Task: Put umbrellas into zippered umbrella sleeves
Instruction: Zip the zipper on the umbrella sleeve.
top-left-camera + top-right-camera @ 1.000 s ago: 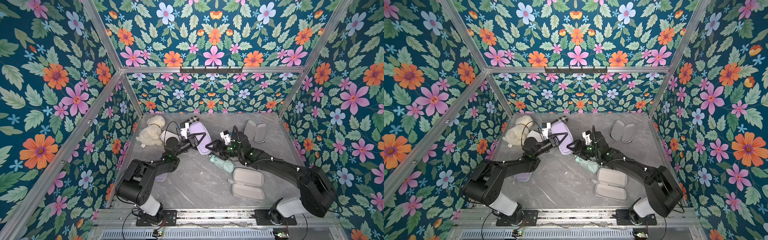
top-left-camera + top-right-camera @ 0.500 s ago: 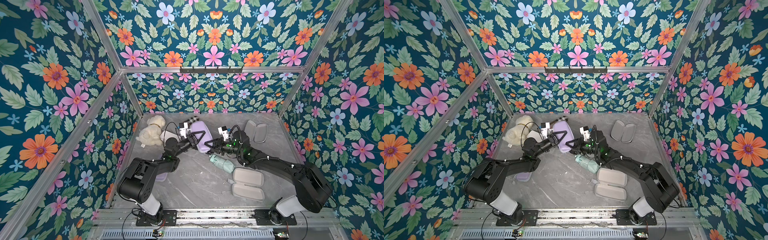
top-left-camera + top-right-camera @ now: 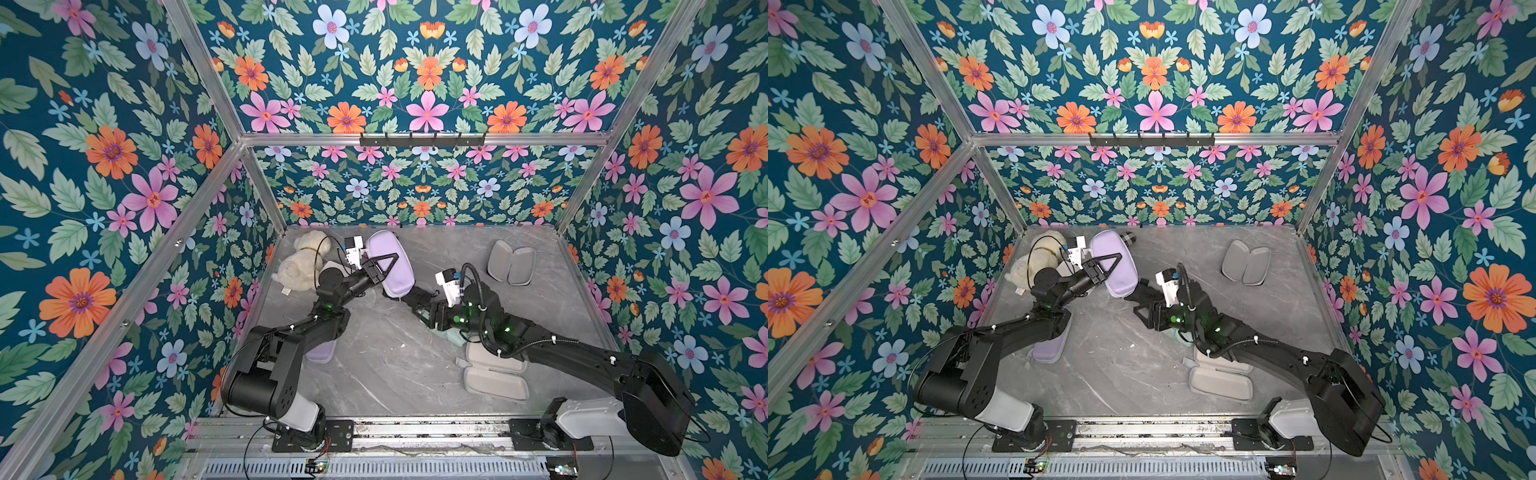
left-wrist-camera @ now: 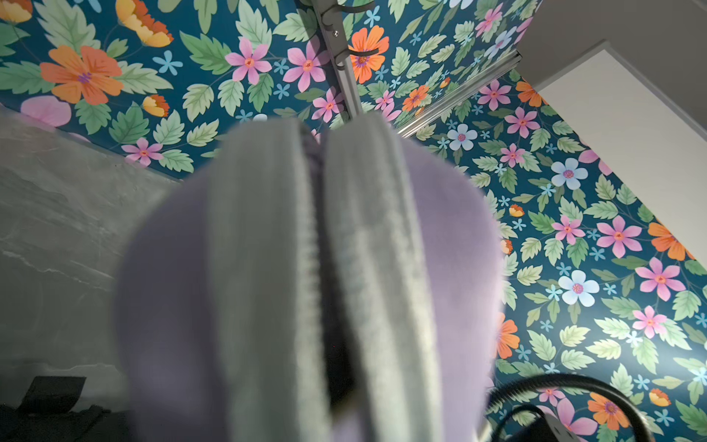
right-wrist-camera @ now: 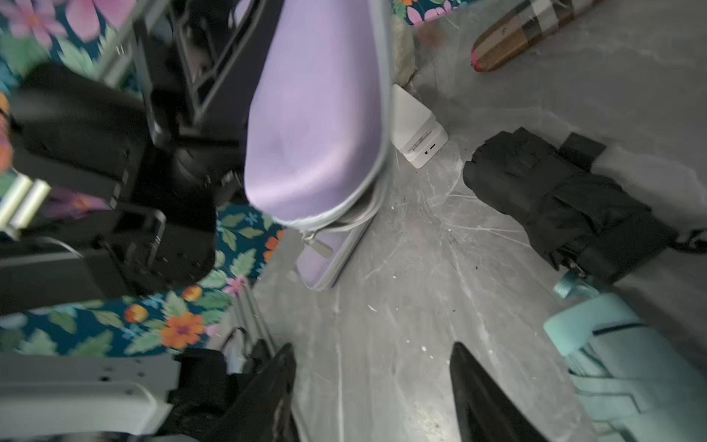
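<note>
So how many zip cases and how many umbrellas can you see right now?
Zip cases: 4 (held lavender case, second lavender case, far open case, near open case)
Umbrellas in sight: 3 (mint green umbrella, black umbrella, plaid umbrella)
Total: 7

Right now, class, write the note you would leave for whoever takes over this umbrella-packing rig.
Left gripper: shut on lifted lavender sleeve, seam partly open, contents hidden.
Right gripper: open, empty, well above the table.
Mint umbrella, black umbrella and plaid umbrella lie loose.
Front open sleeve and back open sleeve look empty.
Second lavender sleeve lies closed.
Left: pack mint, black and plaid, zip up.
</note>
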